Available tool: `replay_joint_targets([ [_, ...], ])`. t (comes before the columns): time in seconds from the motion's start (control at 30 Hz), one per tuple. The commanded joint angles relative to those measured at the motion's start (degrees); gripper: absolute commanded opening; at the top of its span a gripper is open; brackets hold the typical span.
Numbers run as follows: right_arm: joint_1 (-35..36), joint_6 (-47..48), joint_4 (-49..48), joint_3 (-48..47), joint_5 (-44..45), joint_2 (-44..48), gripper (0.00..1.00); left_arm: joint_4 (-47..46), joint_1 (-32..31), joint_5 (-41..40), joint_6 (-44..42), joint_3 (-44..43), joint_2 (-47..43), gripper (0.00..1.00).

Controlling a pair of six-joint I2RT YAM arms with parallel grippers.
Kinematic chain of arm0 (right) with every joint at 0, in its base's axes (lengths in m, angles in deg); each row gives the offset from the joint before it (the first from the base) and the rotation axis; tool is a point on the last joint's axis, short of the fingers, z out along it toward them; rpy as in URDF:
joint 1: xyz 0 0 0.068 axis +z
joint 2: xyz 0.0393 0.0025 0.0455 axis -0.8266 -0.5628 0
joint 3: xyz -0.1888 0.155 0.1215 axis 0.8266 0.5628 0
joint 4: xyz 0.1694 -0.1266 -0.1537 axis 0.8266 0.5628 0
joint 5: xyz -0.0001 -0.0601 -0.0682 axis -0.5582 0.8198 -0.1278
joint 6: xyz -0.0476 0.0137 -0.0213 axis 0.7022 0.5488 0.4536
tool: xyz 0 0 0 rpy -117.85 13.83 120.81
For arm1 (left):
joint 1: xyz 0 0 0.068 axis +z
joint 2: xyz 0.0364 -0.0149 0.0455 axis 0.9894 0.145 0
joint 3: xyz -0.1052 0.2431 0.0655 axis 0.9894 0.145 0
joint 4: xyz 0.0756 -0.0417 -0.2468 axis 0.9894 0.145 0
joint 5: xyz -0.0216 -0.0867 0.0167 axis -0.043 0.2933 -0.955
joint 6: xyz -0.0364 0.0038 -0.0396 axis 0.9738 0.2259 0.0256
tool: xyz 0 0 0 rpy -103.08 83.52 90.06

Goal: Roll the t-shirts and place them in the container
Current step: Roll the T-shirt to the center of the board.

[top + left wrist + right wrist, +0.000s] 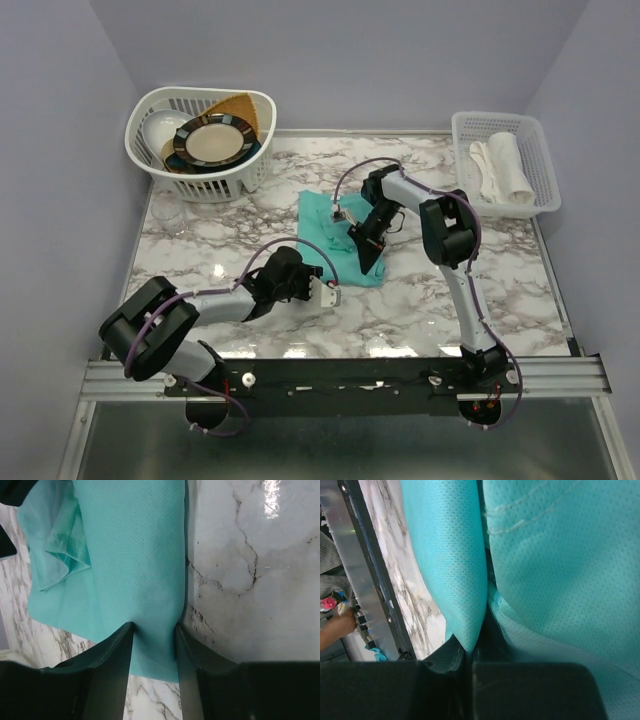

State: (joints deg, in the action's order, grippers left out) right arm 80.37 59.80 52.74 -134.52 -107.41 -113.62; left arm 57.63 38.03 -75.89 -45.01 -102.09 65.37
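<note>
The teal-green t-shirt (335, 235) lies folded on the middle of the marble table (440, 290). My left gripper (326, 291) is at its near left corner. In the left wrist view its fingers stand apart (154, 627) over a flat strip of the shirt (135, 555), whose edge ends between them. My right gripper (368, 255) is on the shirt's near right part. In the right wrist view it is shut (470, 650) on a pinched fold of the shirt (450, 565), with more fabric bunched to the right.
A white basket (145, 160) with dinner plates stands at the back left, with a clear glass (170, 215) in front of it. A white tray (545, 170) holding rolled white cloths is at the back right. Walls close in three sides.
</note>
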Motion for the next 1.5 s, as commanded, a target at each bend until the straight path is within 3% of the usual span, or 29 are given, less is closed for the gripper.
replay_joint_targets([
  [0.0, -0.4, 1.8, 3.4, 0.2, 8.0, -4.0, 0.11, 6.9, -0.2, -3.5, -1.4, -4.4, 4.3, 0.41],
  [0.03, -0.5, 2.0, 3.4, 0.2, 8.0, -4.1, 0.14, 10.6, -0.1, -2.6, -1.1, -5.5, 4.6, 0.28],
  [0.1, -0.5, 2.0, 3.3, 0.3, 8.1, -3.7, 0.21, 14.7, 0.5, -0.2, -0.2, -9.6, 5.6, 0.21],
  [0.13, -0.5, 2.4, 3.3, 0.6, 8.1, -3.5, 0.32, 19.1, 1.2, 1.3, 0.3, -11.0, 5.7, 0.17],
  [0.23, -2.0, 3.9, 2.9, 1.6, 4.4, -0.9, 0.51, 29.8, 3.1, 8.3, 1.1, -17.3, 6.9, 0.14],
  [0.4, -6.7, 2.9, 1.0, -0.1, -0.5, 7.1, 0.61, 44.6, 5.0, 19.5, 1.2, -28.1, 9.7, 0.11],
  [0.43, -7.5, 3.0, 0.5, 0.1, -0.8, 8.9, 0.95, 48.8, 5.1, 20.8, 1.5, -29.5, 10.4, 0.11],
  [0.47, -8.8, 2.9, -1.4, 2.0, -1.1, 10.8, 0.99, 51.0, 5.3, 22.0, 1.6, -31.0, 11.8, 0.1],
  [0.57, -10.7, 2.8, -11.1, 9.5, -1.3, 21.6, 0.99, 57.7, 6.5, 26.9, 3.2, -36.4, 15.7, 0.1],
  [0.63, -10.7, 4.8, -18.9, 22.9, -0.1, 34.2, 1.0, 61.6, 7.9, 30.8, 4.1, -40.2, 18.0, 0.1],
  [0.7, -9.9, 5.5, -34.4, 39.2, 1.3, 44.0, 0.99, 63.3, 9.1, 33.1, 5.6, -43.2, 20.9, 0.09],
  [0.77, -6.0, 6.1, -50.8, 49.8, 5.3, 56.1, 1.0, 64.0, 10.4, 35.1, 6.6, -44.5, 22.7, 0.09],
  [0.87, -0.3, 9.4, -67.5, 65.3, 12.5, 66.8, 1.0, 65.7, 11.9, 38.0, 7.2, -47.2, 24.9, 0.1],
  [0.93, 1.3, 11.9, -72.8, 72.1, 13.5, 69.9, 1.0, 67.2, 12.6, 39.3, 7.5, -48.9, 25.7, 0.1],
  [1.07, 4.8, 11.9, -80.8, 75.8, 16.7, 70.8, 1.0, 69.9, 13.8, 42.1, 6.6, -50.9, 27.6, 0.11],
  [1.27, 7.4, 12.3, -85.1, 76.9, 18.0, 68.6, 1.0, 73.5, 14.1, 43.8, 4.6, -52.9, 29.2, 0.11],
  [1.47, 8.2, 14.0, -82.4, 75.2, 16.3, 64.5, 1.0, 76.9, 15.4, 46.0, 2.7, -55.7, 31.1, 0.12],
])
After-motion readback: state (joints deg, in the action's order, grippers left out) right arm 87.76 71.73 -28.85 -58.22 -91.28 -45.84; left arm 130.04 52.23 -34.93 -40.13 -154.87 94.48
